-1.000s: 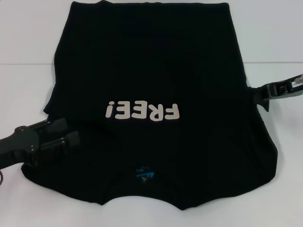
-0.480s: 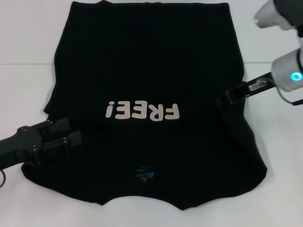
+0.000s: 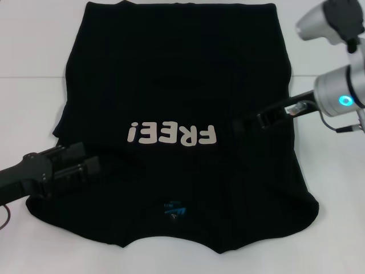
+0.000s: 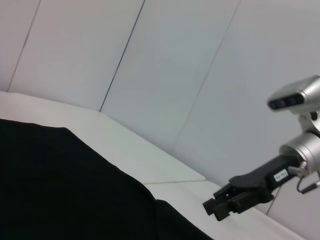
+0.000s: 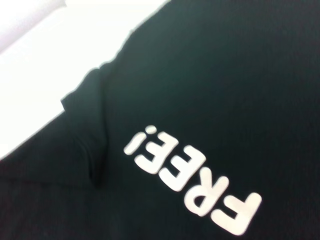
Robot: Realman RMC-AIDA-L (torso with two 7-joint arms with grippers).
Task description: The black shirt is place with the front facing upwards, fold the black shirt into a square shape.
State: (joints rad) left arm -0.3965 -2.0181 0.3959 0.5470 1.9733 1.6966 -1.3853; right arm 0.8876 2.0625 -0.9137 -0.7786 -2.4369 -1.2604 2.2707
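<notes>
The black shirt (image 3: 171, 74) lies flat on the white table, front up, and its white "FREE!" letters (image 3: 171, 135) read upside down in the head view. A small blue neck label (image 3: 173, 209) shows near the front edge. My right gripper (image 3: 244, 122) reaches in from the right, opening and letting go of the shirt's right side over the body just right of the letters. My left gripper (image 3: 85, 162) hovers over the shirt's near left shoulder. The left wrist view shows the shirt (image 4: 60, 190) and the right gripper (image 4: 212, 209) farther off. The right wrist view looks down on the letters (image 5: 192, 185).
The white table (image 3: 34, 97) shows on both sides of the shirt and along the front edge. A seam line (image 3: 28, 77) crosses the table behind. The right arm's silver joints (image 3: 336, 94) hang over the table's right side.
My right gripper has travelled left from the shirt's right edge to beside the letters, drawing the right side inward, so the shirt looks narrower there. The left gripper crept slightly right.
</notes>
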